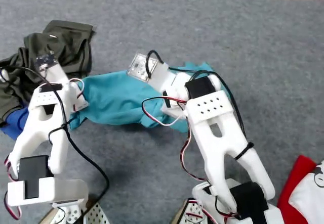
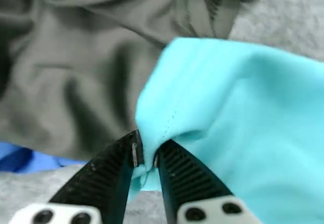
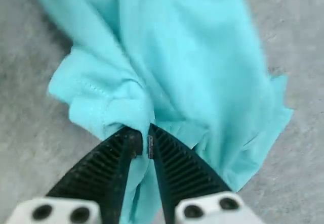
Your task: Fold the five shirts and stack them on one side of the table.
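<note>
High view shows the teal shirt point(image 1: 114, 100) bunched on the table point(image 1: 283, 47); the left gripper point(image 2: 145, 155) and right gripper point(image 3: 143, 142) each pinch an edge, probably to spread it flat for folding.

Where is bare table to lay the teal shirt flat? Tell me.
Widest bare stretch: the table far right, beyond the teal shirt. A smaller patch lies on that shirt's near side. Crowded: the left, with the green shirt and blue shirt; near-right, the red shirt.

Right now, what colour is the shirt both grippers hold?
The shirt is turquoise, best in right wrist view.
</note>
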{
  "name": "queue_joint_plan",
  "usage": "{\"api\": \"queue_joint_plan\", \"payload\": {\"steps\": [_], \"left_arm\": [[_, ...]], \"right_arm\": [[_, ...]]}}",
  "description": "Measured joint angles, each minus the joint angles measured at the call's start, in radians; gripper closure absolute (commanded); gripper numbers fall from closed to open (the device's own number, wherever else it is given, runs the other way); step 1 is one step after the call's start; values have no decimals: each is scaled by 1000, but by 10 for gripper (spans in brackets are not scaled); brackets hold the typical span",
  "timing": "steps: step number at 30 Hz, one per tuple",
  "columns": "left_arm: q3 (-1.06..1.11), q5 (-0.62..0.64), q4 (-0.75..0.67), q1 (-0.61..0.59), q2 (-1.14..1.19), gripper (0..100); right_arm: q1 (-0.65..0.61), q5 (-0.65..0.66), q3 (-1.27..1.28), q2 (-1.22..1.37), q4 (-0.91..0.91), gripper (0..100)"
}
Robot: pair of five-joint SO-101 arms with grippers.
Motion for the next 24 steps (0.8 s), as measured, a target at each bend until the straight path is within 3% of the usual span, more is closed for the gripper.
{"api": "queue_joint_plan", "payload": {"steps": [12, 16, 21, 24], "left_arm": [[23, -34, -3, 109, 0, 982], [23, -46, -3, 110, 0, 982], [23, -49, -3, 110, 0, 982], [23, -49, -3, 110, 0, 982]], "right_arm": [[58, -29, -17, 308, -425, 993], [115, -29, -112, 451, -465, 959], [173, -29, -253, 605, -471, 824], [183, -29, -331, 664, -471, 800]]}}
